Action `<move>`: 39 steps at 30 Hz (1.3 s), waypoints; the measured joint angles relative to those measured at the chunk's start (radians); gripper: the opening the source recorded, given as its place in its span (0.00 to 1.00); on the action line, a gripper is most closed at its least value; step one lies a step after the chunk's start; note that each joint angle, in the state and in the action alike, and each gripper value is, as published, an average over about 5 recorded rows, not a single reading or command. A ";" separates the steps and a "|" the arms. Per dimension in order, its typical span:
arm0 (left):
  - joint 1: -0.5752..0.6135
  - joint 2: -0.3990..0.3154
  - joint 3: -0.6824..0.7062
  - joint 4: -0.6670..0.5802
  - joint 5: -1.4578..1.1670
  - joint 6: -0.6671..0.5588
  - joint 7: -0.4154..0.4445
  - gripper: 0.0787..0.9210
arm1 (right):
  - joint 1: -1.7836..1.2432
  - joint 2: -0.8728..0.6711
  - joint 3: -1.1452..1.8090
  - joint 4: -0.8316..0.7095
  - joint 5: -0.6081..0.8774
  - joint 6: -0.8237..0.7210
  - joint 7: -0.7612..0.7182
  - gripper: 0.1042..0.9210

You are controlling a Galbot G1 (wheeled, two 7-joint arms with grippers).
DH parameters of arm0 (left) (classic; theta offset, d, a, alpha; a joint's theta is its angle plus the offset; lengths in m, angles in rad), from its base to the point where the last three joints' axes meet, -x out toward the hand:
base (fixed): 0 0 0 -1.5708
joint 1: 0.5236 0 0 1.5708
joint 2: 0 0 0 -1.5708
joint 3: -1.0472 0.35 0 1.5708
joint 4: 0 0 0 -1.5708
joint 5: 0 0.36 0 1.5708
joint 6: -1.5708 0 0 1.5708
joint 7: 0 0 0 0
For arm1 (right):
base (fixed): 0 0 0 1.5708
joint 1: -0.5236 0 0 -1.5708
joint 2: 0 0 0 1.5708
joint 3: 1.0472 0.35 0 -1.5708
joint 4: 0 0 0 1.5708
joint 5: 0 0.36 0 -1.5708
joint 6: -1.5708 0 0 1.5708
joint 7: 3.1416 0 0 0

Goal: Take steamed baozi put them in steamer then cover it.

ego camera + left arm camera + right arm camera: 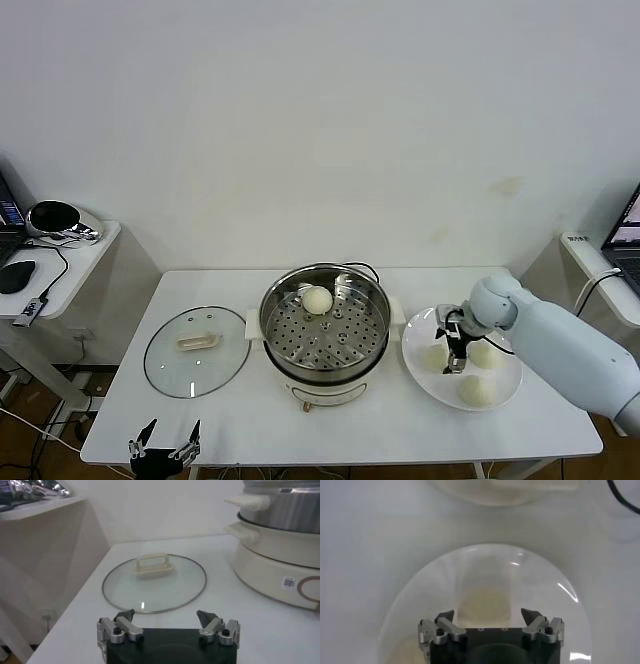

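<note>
While one baozi [317,298] sits in the steamer [325,335], my spread-fingered right gripper [455,351] hovers over the plate [508,389] beside it; my left gripper [165,447], also spread, idles near the lid [196,350].

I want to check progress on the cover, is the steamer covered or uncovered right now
Uncovered. The glass lid lies flat on the table beside the steamer, whose perforated tray is exposed with one baozi inside.
</note>
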 measured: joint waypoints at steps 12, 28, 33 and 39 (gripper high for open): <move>-0.005 0.001 0.006 0.002 0.005 0.000 0.002 0.88 | 0.004 0.021 -0.003 -0.027 -0.018 -0.004 0.003 0.83; -0.022 0.006 -0.009 0.009 -0.002 0.003 0.004 0.88 | 0.036 -0.004 -0.010 -0.019 0.000 -0.030 -0.007 0.64; -0.033 0.004 -0.018 0.009 -0.001 0.009 0.006 0.88 | 0.095 -0.039 -0.040 0.019 0.050 -0.050 -0.021 0.64; -0.035 -0.002 -0.026 0.001 0.005 0.012 0.006 0.88 | 0.246 -0.089 -0.114 0.103 0.157 -0.088 -0.057 0.64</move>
